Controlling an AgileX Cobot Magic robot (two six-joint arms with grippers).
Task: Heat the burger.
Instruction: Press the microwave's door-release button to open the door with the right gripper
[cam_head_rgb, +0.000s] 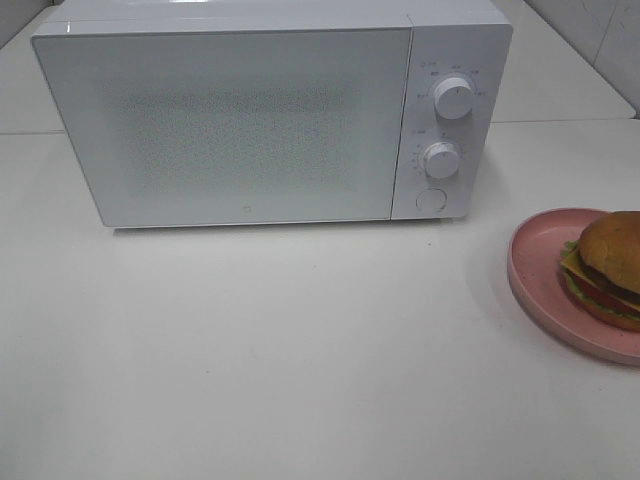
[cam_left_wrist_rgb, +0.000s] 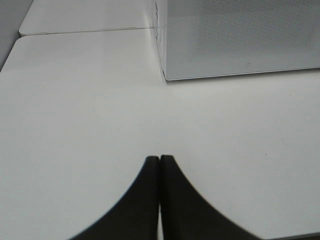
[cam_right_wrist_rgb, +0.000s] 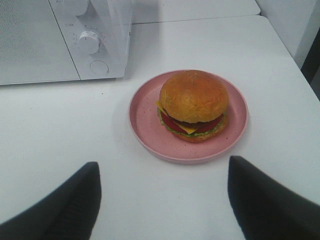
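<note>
The burger (cam_head_rgb: 608, 268) with its golden bun, cheese, lettuce and tomato sits on a round pink plate (cam_head_rgb: 540, 262) at the right edge of the table; the exterior view cuts it off. The right wrist view shows the burger (cam_right_wrist_rgb: 194, 105) whole, resting near the middle of the pink plate (cam_right_wrist_rgb: 147, 117). My right gripper (cam_right_wrist_rgb: 162, 172) stands wide open a little short of the plate, nothing between its fingers. My left gripper (cam_left_wrist_rgb: 159, 160) is shut, empty, over bare table. Neither gripper appears in the exterior view.
A white microwave (cam_head_rgb: 260, 115) stands at the back of the table with its door closed. Two knobs (cam_head_rgb: 454, 98) and a round button (cam_head_rgb: 431, 200) sit on its right panel. Its corner (cam_left_wrist_rgb: 165, 75) lies ahead of the left gripper.
</note>
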